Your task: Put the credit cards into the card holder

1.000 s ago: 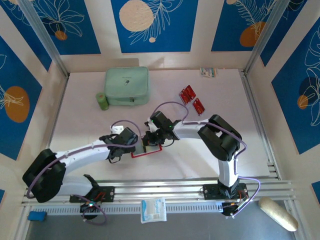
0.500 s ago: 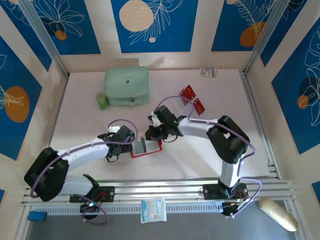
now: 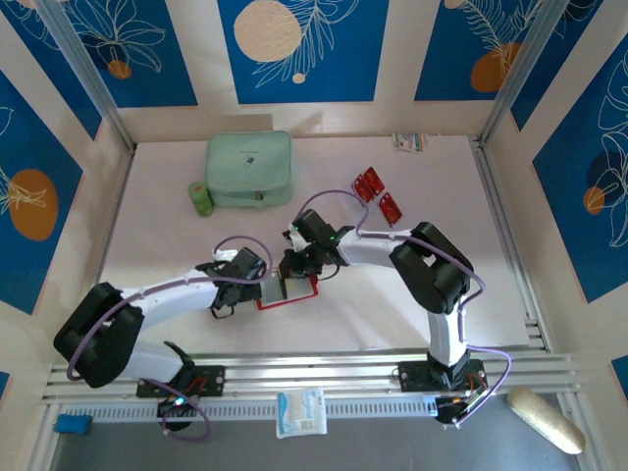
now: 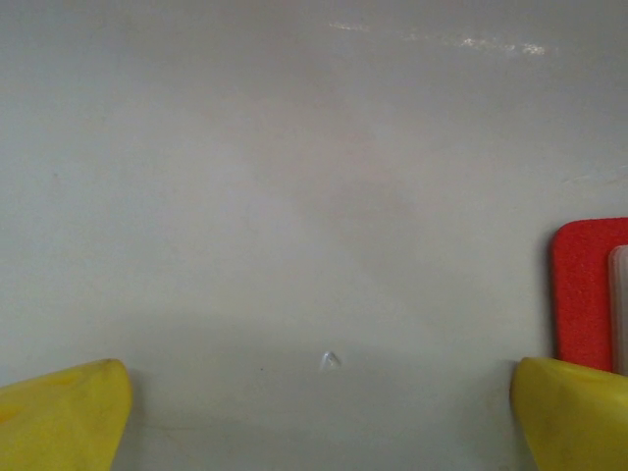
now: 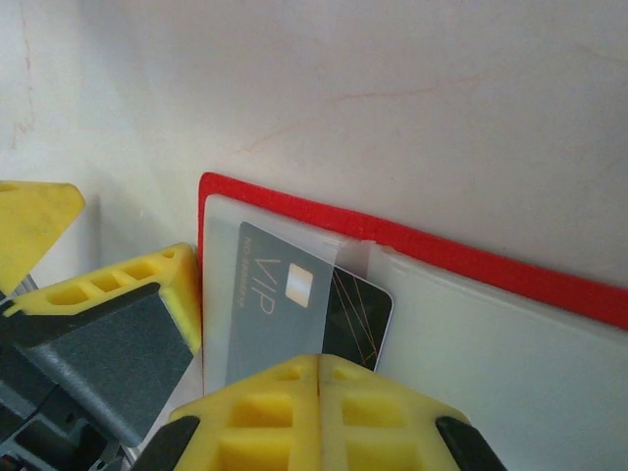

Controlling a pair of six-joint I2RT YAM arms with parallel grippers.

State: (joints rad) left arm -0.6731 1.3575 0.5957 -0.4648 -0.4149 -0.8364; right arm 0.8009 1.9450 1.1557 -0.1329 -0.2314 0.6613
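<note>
At the table's near centre, we count one card going in and at least two left to go. Our left gripper stands wide open and empty, low over the table, with one finger at the left edge of the card holder, apparently steadying it. The red holder lies opened flat, clear sleeves up. A dark VIP card sits tilted and partway inside the left sleeve. Our right gripper is closed at the card's near end; we cannot tell whether it pinches or merely pushes. Farther right and back, two red cards lie on the table, well apart from the holder. We judge the job well short of halfway.
</note>
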